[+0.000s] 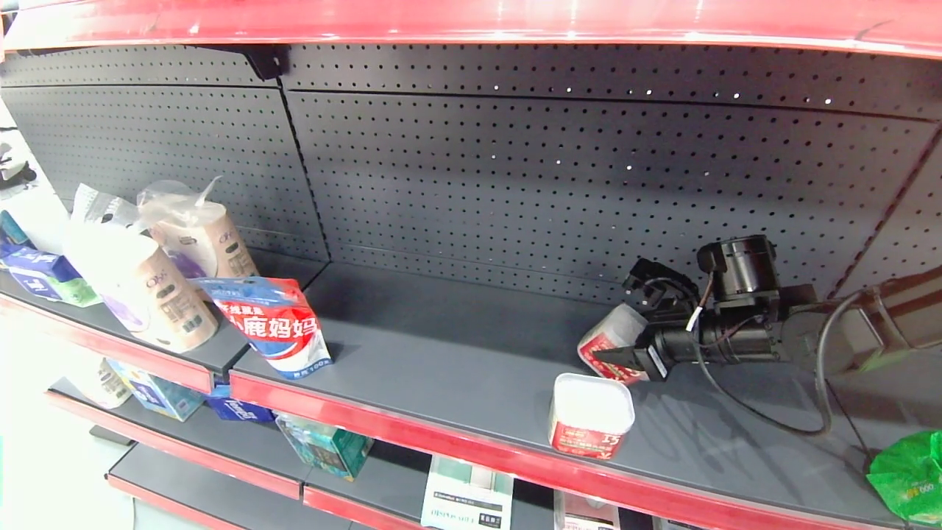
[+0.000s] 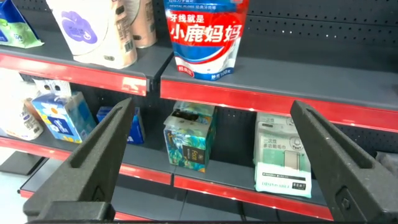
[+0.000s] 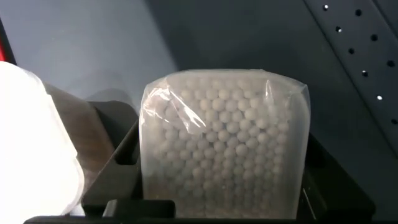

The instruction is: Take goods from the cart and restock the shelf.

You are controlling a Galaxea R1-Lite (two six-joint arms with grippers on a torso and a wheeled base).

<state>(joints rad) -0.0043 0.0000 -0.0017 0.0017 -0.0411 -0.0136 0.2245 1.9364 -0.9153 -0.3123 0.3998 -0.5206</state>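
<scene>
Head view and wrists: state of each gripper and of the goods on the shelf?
held tub, tilted, clamped.
right gripper, shut on held tub.
front tub, upright on shelf, free.
pouch, upright on shelf.
left gripper, open, empty.

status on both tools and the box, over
Copy: left tool open, facing lower shelves; right tool shut on swab box, over shelf; second box stands close in front.

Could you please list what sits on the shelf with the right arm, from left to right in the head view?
Blue and green packs → wrapped rolls → red-and-blue pouch → white-lidded tub → green bag.
</scene>
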